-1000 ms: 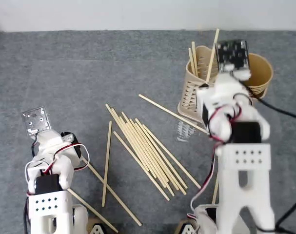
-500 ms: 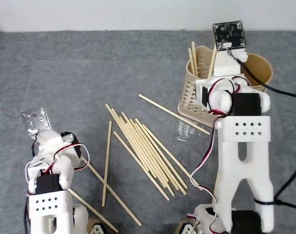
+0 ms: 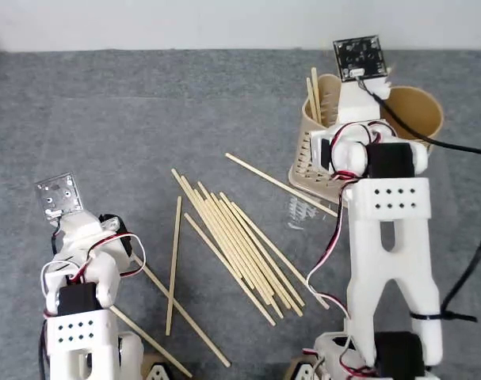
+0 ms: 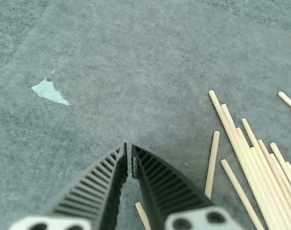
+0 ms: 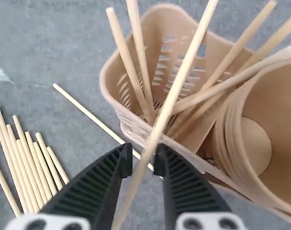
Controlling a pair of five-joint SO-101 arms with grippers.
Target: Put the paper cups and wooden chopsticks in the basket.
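The left arm (image 3: pixel 80 293) sits at the near left corner of the grey mat (image 3: pixel 145 119). The left gripper (image 4: pixel 128 154) hangs low over bare mat, its jaws pressed together with nothing between them. A pale scrap (image 4: pixel 49 91) lies on the mat beyond the gripper, to one side. Two stray chopsticks (image 3: pixel 181 315) run out slantwise from beside that arm's base, and a single chopstick (image 3: pixel 174 263) lies nearly straight just past them.

In the middle of the mat, the loose chopsticks (image 3: pixel 242 247) lie in a slanting bundle, most of them side by side and touching. A long chopstick (image 3: pixel 278 184) lies apart from the bundle, its far end reaching the foot of the basket (image 3: pixel 310 158).

The basket stands at the far right, and several chopsticks (image 5: pixel 131 72) lean up out of it. The paper cups (image 5: pixel 250 143) are nested together at its right side and tilted, seemingly inside its rim. The right arm (image 3: pixel 387 237) stretches up the right side and covers the basket's near edge in the high view. The right gripper (image 5: pixel 141 155) hovers above the basket's near wall, closing on a chopstick between its jaws. That chopstick slants up across the basket's opening, among the ones already standing there. A black cable (image 3: pixel 462 150) trails off to the right.
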